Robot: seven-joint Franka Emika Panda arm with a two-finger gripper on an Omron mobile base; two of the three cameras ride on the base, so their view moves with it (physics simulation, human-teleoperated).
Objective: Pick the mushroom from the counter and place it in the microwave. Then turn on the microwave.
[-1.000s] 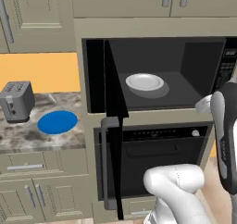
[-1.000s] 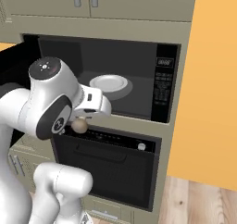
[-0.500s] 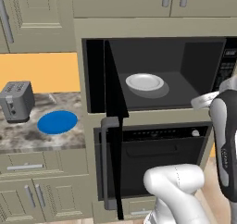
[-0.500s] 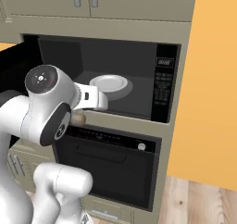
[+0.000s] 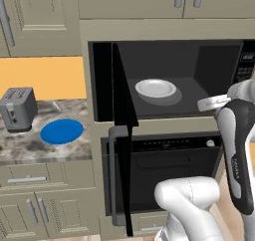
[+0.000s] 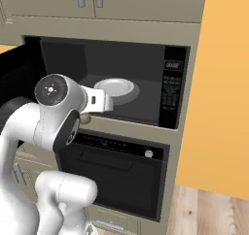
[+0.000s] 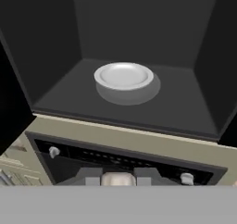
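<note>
Gripper [image 7: 118,180] jaws pinched narrow on the mushroom [image 7: 117,178], whose tan cap shows between the dark fingertips in the hand view and as a small beige knob under the wrist in the right base view [image 6: 85,118]; it hangs just outside the open microwave [image 5: 209,65], at the front lip, facing the white plate [image 7: 123,76] on the cavity floor. Judgement: mushroom is very light, soft, smooth-capped, so it could squirt or bruise under hard squeeze. Best held across the cap's widest part with light force, released low over the plate.
</note>
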